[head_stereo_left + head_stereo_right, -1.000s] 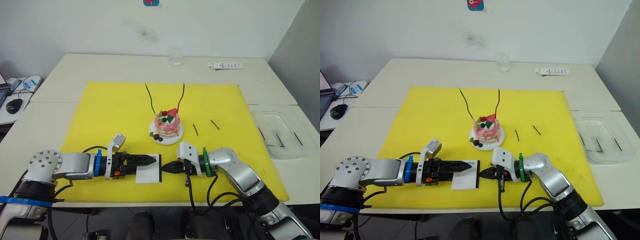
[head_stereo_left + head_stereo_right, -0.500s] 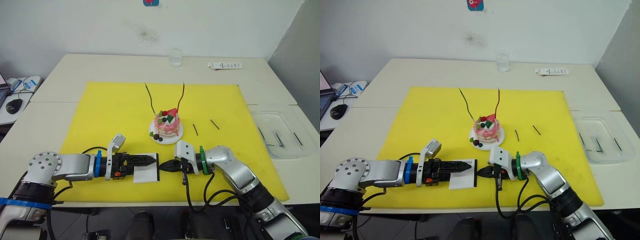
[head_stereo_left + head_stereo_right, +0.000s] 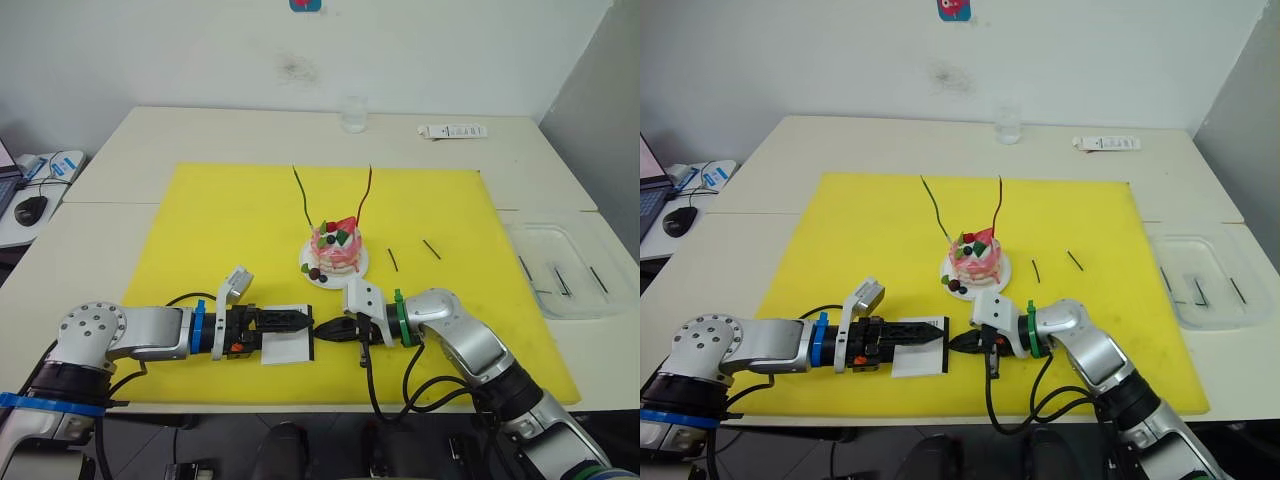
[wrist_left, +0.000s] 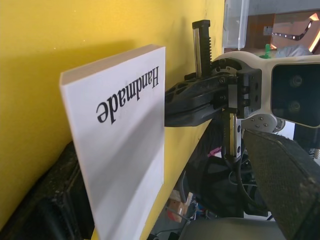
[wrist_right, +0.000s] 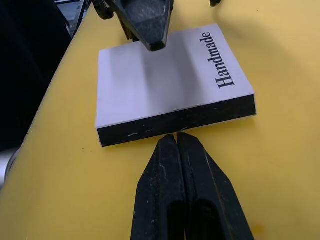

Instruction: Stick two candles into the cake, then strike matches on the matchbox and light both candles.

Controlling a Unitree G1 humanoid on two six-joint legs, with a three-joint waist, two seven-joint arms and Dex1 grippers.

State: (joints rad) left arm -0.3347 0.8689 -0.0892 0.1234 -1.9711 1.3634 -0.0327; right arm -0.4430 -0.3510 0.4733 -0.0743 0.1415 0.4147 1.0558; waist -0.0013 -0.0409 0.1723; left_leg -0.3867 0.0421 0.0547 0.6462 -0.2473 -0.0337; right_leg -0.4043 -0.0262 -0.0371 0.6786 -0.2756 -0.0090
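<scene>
We see the matchbox point(image 3: 287, 346) flat on the yellow mat point(image 3: 200, 230), at 7 o'clock from the cake point(image 3: 336, 251). Left claw point(image 3: 303, 322) is open over the matchbox. Right claw point(image 5: 171, 145), fingers pressed closed, points at its black striking strip. Both candles point(image 3: 301, 193) stand in the cake.

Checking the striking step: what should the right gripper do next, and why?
Probably keep pushing the matchbox by its black strip into the open left gripper: the right gripper's shut tips sit at that edge, the left gripper lies over the matchbox, and both candles stand in the cake. No match is discernible in the right gripper.
</scene>
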